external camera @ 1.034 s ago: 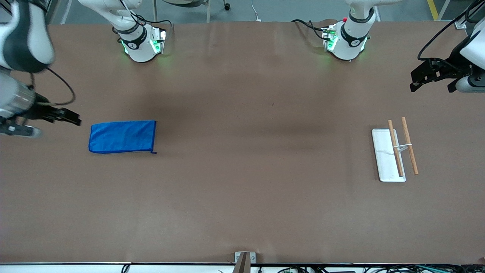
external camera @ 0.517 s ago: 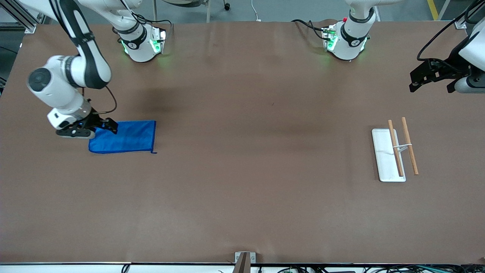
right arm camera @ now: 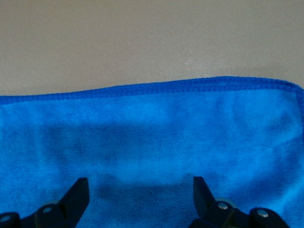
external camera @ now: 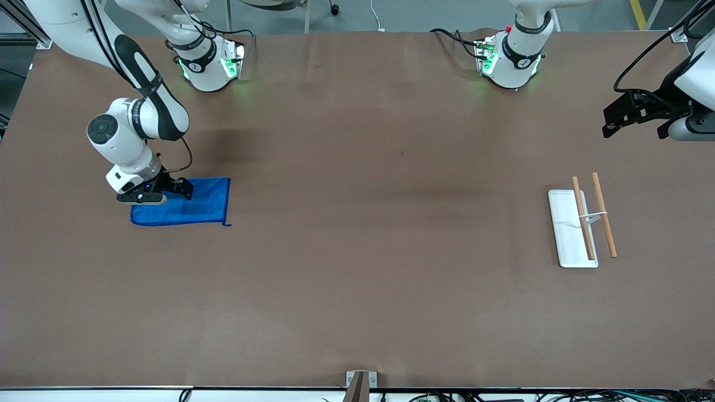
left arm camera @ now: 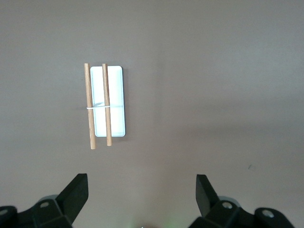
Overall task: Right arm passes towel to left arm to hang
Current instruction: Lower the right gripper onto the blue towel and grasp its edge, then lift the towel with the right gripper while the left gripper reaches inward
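Toward the right arm's end of the counter [external camera: 357, 312]: the towel [external camera: 192, 207] lying flat, in the same place and shape as one second ago, not yet lifted. Over its edge nearest that end of the counter: the right end effector [external camera: 180, 188], lowered during the last second from high above the counter to close above the cloth. Seen from the right wrist view, the right end effector [right arm camera: 140, 190] with fingers apart, blue cloth [right arm camera: 152, 133] filling the space between and ahead of them, stitched border running across near the bare counter. Cannot tell whether the fingertips already touch the fabric. Meaning for the task, as a judgement: approach nearly finished, grasp not yet made; next, probably lowering a little more and closing on a pinch of cloth, with care not to catch only the counter or push the towel into a wrinkle. Nothing between the two ends except bare brown surface. Toward the left arm's end: a white rack base [external camera: 563, 234] with two wooden rods [external camera: 605, 215] across it, untouched. Above the counter's edge there, waiting almost unmoved: the left end effector [external camera: 634, 128], fingers wide apart and holding nothing, with the rack base [left arm camera: 116, 95] and rods [left arm camera: 89, 105] below in its wrist view.
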`<state>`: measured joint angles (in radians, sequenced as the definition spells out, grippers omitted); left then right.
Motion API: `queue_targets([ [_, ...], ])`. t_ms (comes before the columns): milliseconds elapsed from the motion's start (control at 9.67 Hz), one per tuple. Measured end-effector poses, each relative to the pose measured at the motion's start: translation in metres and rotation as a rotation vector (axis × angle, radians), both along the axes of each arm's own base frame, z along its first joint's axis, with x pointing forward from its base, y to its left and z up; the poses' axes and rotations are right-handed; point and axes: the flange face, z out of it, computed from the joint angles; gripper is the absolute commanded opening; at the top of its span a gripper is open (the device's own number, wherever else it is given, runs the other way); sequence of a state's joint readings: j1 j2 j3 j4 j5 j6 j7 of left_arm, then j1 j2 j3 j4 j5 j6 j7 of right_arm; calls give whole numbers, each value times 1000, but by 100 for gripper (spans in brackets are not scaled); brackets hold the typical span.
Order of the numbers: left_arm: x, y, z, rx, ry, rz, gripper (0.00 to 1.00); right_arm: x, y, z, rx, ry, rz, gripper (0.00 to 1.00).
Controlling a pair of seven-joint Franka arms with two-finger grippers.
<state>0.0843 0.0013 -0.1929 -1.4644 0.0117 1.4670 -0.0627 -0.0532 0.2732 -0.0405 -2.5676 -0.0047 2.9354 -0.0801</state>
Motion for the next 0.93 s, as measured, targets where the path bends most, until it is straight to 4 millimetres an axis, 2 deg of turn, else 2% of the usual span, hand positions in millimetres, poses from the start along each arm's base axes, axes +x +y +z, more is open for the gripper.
queue_targets([
  [414, 0, 0, 1, 0, -2, -1, 100, -3, 0, -6, 1, 16, 1, 0],
  [828, 0, 0, 2, 0, -3, -1, 100, 1, -2, -3, 6, 79, -7, 0],
  [931, 0, 0, 2, 0, -3, -1, 100, 9, -1, 9, 13, 140, -10, 0],
])
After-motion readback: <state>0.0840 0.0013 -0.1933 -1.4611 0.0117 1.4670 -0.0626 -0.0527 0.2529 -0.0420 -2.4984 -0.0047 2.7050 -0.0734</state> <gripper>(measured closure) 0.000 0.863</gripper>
